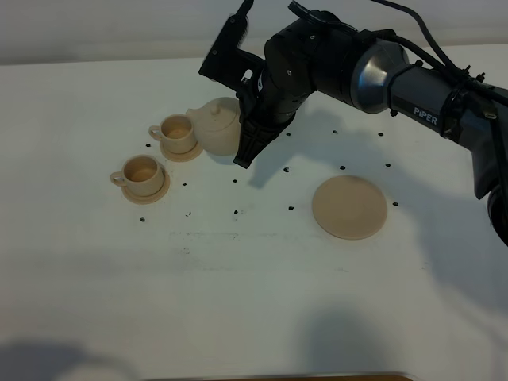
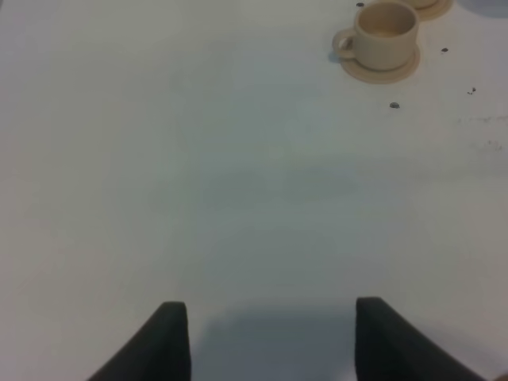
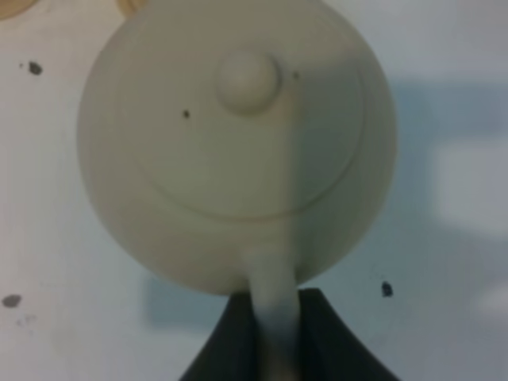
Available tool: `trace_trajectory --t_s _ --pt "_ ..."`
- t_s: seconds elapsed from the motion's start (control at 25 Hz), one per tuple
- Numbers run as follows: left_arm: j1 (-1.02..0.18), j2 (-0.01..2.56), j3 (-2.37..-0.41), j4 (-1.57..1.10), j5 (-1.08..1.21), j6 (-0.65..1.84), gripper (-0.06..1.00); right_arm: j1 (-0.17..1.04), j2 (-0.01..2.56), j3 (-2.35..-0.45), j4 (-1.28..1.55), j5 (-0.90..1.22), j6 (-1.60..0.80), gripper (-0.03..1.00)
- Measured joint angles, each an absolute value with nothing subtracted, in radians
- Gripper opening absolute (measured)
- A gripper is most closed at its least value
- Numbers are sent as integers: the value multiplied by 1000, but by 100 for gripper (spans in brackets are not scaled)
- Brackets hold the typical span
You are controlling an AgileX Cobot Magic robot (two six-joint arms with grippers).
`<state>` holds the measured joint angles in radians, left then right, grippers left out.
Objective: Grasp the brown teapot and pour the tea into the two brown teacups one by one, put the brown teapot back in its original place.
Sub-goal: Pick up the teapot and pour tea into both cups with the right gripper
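Your right gripper (image 3: 274,309) clasps the teapot (image 1: 216,127) by its handle, spout just beside the far cup (image 1: 178,128); your left gripper (image 2: 270,333) hangs released above the table (image 2: 159,159)

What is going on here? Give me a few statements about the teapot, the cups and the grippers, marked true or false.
1. The brown teapot stands on the round coaster. False: the coaster is bare, and the teapot is over by the teacups.
2. The right gripper grips the teapot's handle. True.
3. The far teacup and the near teacup each sit on a saucer. True.
4. The left gripper holds a cup. False: it is open and empty.
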<state>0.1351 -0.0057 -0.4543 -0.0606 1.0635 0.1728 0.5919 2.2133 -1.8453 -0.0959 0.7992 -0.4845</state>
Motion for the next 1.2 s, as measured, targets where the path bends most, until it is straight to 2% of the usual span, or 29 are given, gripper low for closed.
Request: trace_trajectory --t_s 1.2 --pt "135 -6 -454 -61 1063 173 52 592 2226 -1876 -103 741 -493 9"
